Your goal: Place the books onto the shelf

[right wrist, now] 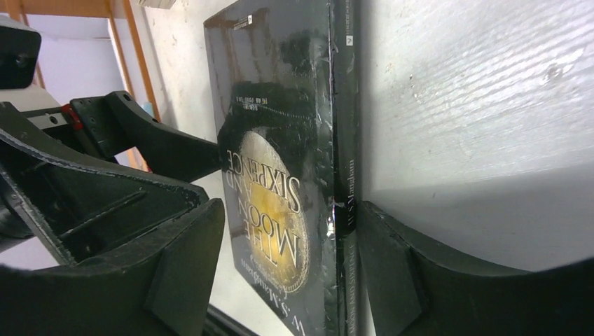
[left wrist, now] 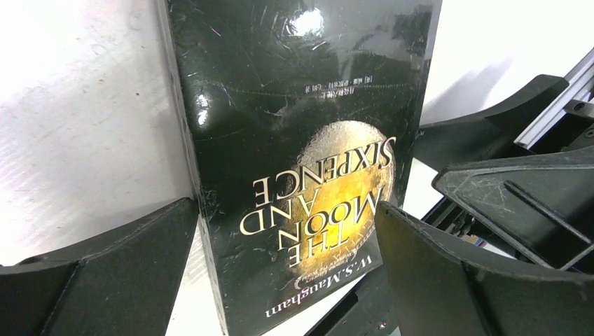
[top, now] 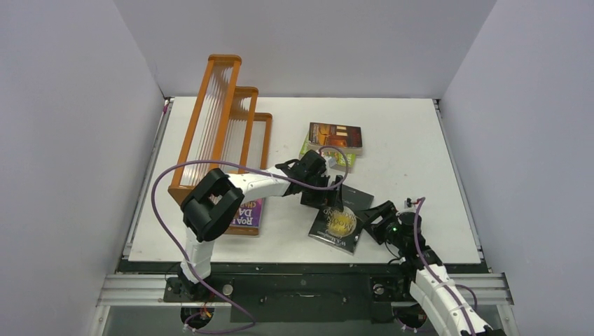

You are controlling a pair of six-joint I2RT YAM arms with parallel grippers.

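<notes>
A black book with a gold moon [top: 343, 220] lies on the white table between the two arms. My left gripper [top: 328, 196] stands open over its far end; in the left wrist view the book [left wrist: 294, 140] fills the gap between my left gripper's [left wrist: 284, 210] spread fingers. My right gripper [top: 369, 222] is open at the book's near right side. In the right wrist view one finger [right wrist: 392, 273] rests against the book's spine [right wrist: 344, 210], while the other finger [right wrist: 175, 266] stands apart from the cover. The orange-brown shelf [top: 224, 119] stands at the far left.
An orange-purple Roald Dahl book [top: 251, 213] lies partly under my left arm, in the shelf's near end. A dark brown-orange book [top: 335, 135] lies on a green one [top: 308, 150] at mid-back. Walls close in the table on three sides.
</notes>
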